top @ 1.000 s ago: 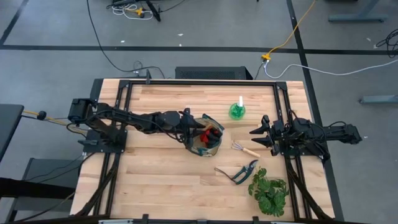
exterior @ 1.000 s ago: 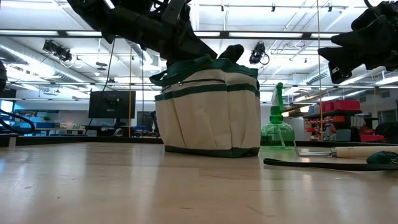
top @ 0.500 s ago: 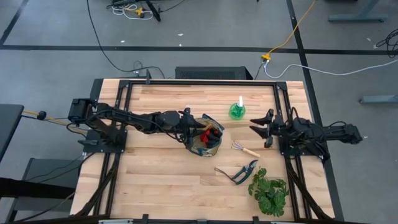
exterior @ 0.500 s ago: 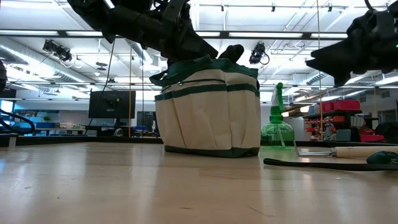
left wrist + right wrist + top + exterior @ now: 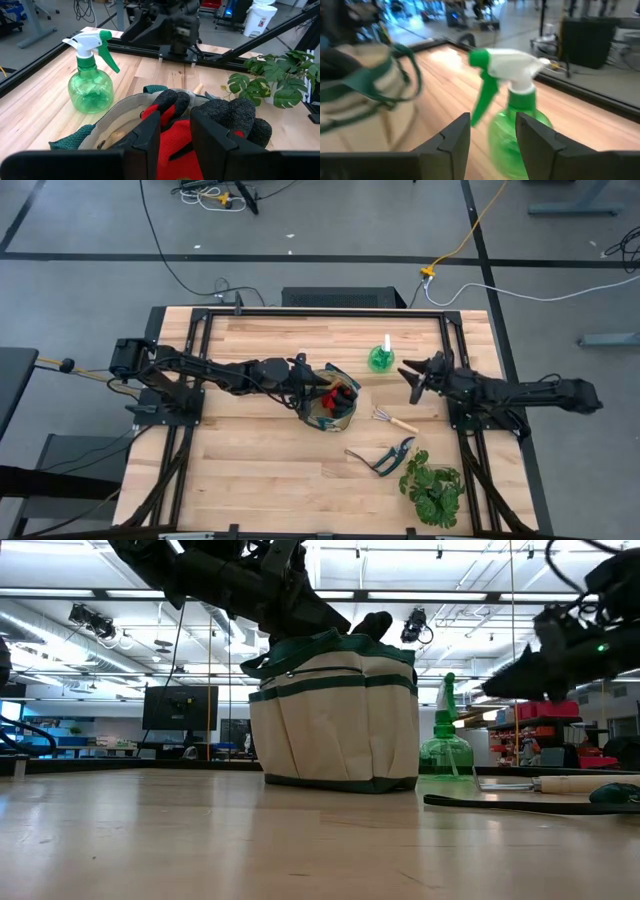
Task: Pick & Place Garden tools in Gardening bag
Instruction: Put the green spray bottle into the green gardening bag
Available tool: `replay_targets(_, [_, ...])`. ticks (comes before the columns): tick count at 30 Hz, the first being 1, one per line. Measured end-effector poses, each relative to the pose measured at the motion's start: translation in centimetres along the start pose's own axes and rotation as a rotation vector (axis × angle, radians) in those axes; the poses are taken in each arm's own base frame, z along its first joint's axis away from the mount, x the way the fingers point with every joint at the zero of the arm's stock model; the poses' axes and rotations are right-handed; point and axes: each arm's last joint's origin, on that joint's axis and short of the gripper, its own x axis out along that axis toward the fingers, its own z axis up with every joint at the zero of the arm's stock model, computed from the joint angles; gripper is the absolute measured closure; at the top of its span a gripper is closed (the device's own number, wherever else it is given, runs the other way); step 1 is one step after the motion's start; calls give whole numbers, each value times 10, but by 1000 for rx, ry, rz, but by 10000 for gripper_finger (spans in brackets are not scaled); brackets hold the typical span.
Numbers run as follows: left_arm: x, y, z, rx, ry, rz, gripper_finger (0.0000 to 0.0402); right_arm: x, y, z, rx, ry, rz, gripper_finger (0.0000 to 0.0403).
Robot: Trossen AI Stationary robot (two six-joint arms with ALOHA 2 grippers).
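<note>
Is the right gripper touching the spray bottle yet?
Apart. The high view shows bare table between the right gripper and the spray bottle; its fingers are open.
</note>
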Motion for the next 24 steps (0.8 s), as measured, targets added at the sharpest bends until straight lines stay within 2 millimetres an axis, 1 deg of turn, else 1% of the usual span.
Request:
replay_targets(4, [0,0,0,0,0,0,290,5,-5,-3,-9,33,-59,243])
replay_targets(8, [0,0,0,0,0,0,290,9,-9,0,8,15,-103,243])
replay_targets(13, [0,0,0,0,0,0,290,13,-13,3,8,-2,-101,243])
replay_targets(19, [0,0,0,0,0,0,290,18,-20,1,-9,37,-137,243])
replay_targets(24, [0,0,0,0,-1,0,290,23,-21,3,6,29,-104,243])
